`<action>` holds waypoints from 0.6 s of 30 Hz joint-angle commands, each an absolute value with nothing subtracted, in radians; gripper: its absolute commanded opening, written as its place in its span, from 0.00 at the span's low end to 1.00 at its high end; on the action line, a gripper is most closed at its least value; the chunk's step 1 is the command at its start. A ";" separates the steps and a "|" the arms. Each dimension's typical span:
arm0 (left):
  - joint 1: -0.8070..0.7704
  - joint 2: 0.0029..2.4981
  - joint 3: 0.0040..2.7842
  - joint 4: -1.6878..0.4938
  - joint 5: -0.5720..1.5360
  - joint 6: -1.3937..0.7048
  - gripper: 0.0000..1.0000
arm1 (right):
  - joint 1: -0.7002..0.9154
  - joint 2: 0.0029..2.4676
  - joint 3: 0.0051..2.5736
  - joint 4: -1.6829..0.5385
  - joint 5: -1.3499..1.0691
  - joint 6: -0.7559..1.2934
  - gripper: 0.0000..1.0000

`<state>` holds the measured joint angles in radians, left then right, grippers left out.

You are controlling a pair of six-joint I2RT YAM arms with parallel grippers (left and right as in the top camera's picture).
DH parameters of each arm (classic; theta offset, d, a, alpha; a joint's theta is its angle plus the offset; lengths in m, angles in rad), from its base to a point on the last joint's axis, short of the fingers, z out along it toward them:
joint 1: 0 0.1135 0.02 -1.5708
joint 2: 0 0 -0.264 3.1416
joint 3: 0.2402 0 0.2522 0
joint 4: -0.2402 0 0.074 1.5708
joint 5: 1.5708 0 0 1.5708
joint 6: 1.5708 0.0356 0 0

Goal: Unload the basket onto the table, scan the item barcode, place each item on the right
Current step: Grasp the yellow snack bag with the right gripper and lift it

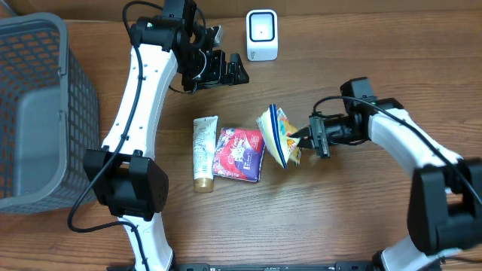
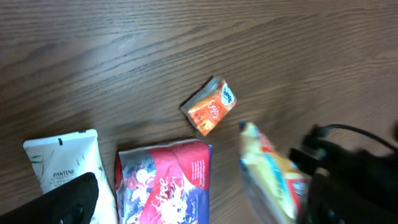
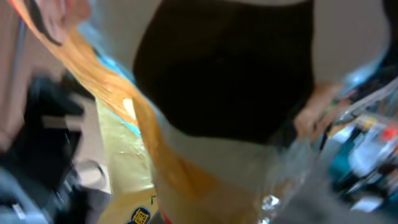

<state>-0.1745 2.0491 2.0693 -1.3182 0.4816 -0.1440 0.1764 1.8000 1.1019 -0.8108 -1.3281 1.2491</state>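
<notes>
The item, a yellow and blue snack bag, is held up in the air above the middle of the table. My right gripper is shut on its right side. The same bag fills the blurred right wrist view, and I can make out no barcode. In the left wrist view the bag shows at the lower right. The white scanner stands at the back. My left gripper hovers open and empty just left of the scanner, above the table.
A white tube and a red pack lie left of the bag. A small orange pack lies on the wood behind them. A grey mesh basket takes up the left side.
</notes>
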 commanded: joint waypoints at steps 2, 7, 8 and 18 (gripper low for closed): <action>-0.167 2.033 2.086 -1.339 0.493 -0.166 1.00 | 0.173 1.908 1.125 -0.782 -1.404 1.418 0.04; -0.167 2.033 2.086 -1.357 0.495 -0.165 1.00 | 0.175 1.988 1.125 -0.783 -1.539 1.376 0.04; -0.167 2.033 2.086 -1.359 0.495 -0.165 1.00 | 0.173 1.988 1.125 -0.783 -1.542 1.362 0.04; -0.167 2.033 2.086 -1.370 0.495 -0.166 1.00 | 0.086 1.988 1.125 -0.673 -1.517 1.315 0.67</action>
